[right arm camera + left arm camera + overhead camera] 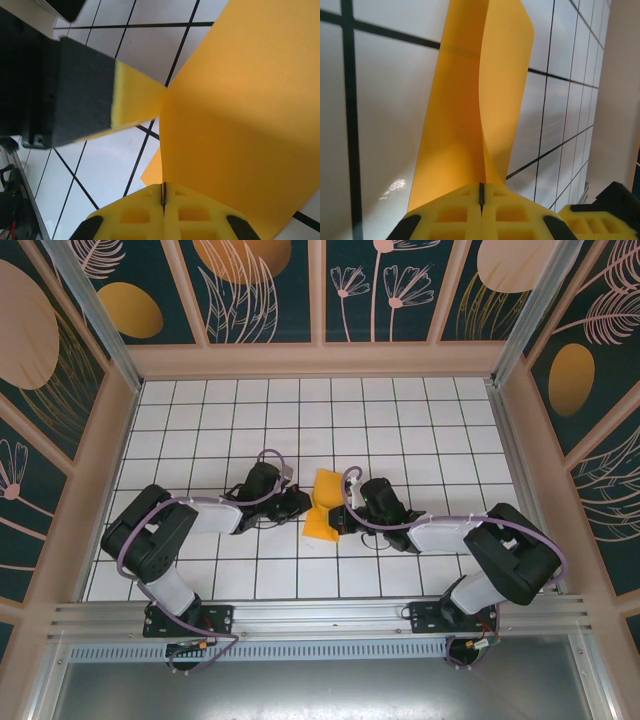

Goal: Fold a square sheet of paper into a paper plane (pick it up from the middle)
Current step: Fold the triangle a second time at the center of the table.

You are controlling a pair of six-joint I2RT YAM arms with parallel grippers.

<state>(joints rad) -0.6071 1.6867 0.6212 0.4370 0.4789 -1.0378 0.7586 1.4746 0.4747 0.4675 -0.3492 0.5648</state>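
Paper sits mid-worktop, between both hands, bent into creased angular shape. Left hand pressed together, clamped on paper edge; sheet runs away from its pads in two leaves that meet at fold. Right hand likewise clamped on paper from opposite side. Right wrist view: left hand's yellow pad touches paper at crease. Hands near each other, paper bridging them.

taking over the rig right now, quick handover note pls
Left claw: shut on the sheet of paper, pinching one edge.
Right claw: shut on the same sheet from the opposite side.
Paper: held between the two claws over the middle of the grid table, bent into two panels.
Done: sheet gripped by both claws.
Left: no dart shape yet, so the plane folds are still to do.
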